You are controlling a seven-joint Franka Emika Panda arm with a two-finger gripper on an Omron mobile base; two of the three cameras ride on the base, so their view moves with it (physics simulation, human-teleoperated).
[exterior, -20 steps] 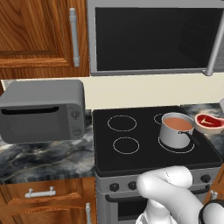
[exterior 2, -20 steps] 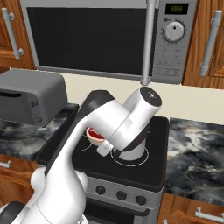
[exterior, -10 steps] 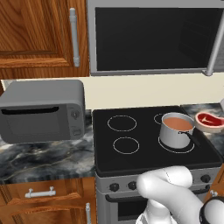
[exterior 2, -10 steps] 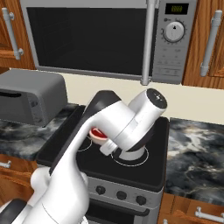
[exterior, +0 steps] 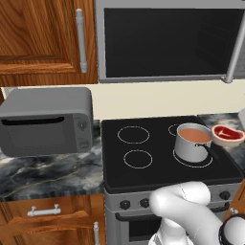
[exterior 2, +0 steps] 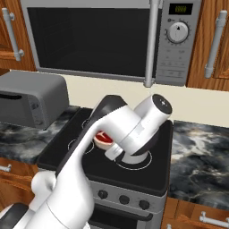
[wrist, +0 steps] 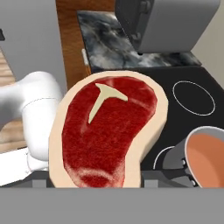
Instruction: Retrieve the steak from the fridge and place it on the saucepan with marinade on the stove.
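While the steak [wrist: 107, 131] stands broad and upright right before the hand camera, we see the gripper [wrist: 97, 183] grasping it at its lower edge. The fingertips are mostly hidden behind the meat, with a dark block showing on either side of it. The meat is deep red with a pale rim and a pale T-shaped streak near its top.

At four o'clock from the steak in that view sits the saucepan [wrist: 205, 157], its marinade [wrist: 210, 159] smooth and orange. A white burner ring lies at two o'clock on the black top of the stove [wrist: 183, 78]. The toaster oven [wrist: 166, 22] stands at twelve to one o'clock.

From the left base camera we find the steak [exterior: 227, 134] lifted at three o'clock of the saucepan [exterior: 193, 142] — just beside its rim, not over the marinade [exterior: 194, 135]. The pan sits on the right front ring of the stove [exterior: 158, 167], its dark handle pointing to four o'clock. At nine o'clock, the toaster oven [exterior: 45, 122] stands on the marbled counter [exterior: 48, 172], and the microwave [exterior: 167, 40] hangs at twelve.

From the right base camera the arm crosses the stove [exterior 2: 165, 174], and the steak [exterior 2: 103, 137] peeks out beneath it — the saucepan is largely hidden behind the wrist.
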